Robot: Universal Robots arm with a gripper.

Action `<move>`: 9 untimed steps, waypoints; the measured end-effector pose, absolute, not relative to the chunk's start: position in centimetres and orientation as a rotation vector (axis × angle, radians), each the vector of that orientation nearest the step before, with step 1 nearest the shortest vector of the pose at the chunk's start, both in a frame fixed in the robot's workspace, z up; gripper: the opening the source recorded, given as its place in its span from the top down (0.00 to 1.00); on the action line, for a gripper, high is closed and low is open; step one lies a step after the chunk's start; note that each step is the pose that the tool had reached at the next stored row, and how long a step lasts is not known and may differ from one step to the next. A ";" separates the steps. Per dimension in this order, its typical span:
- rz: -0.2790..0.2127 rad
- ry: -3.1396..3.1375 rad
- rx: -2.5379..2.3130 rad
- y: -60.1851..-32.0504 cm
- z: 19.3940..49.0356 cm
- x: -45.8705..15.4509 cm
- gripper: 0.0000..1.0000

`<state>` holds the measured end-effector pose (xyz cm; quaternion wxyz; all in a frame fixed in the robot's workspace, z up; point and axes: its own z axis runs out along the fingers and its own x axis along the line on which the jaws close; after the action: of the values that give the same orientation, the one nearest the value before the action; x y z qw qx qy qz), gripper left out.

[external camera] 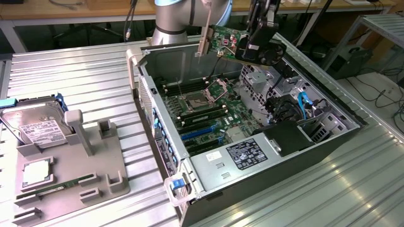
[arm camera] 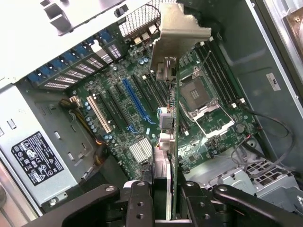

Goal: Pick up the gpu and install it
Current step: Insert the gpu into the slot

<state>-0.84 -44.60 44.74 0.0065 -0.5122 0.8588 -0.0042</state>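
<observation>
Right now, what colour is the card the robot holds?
The gpu is green, its bracket silver; best in the exterior view.

One gpu [external camera: 223, 41], one computer case [external camera: 341, 137], one hard drive [external camera: 35, 127], one RAM stick [external camera: 54, 187].

Near end of gpu [arm camera: 167, 137] behind claw [arm camera: 163, 201]

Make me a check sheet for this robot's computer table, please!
Surface: ribbed silver metal table.
Job's things: flat green circuit card with silver bracket, held above open grey metal computer case, not installed.
Clutter: grey plastic tray holding boxy silver hard drive and narrow green memory stick.
Hand: black robot hand, shut on the card.
Cables: blue cable inside the case; black cables on floor.
Surroundings: wooden bench behind; grey metal rack.
</observation>
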 end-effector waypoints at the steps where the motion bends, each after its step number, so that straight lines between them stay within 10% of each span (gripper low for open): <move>1: -0.013 2.677 -1.619 -44.6 44.7 -0.8 0.72; 9: -0.012 2.621 -1.708 -44.6 44.7 -0.8 0.72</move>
<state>-0.84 -44.60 44.74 0.0067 -0.5459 0.8378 -0.0040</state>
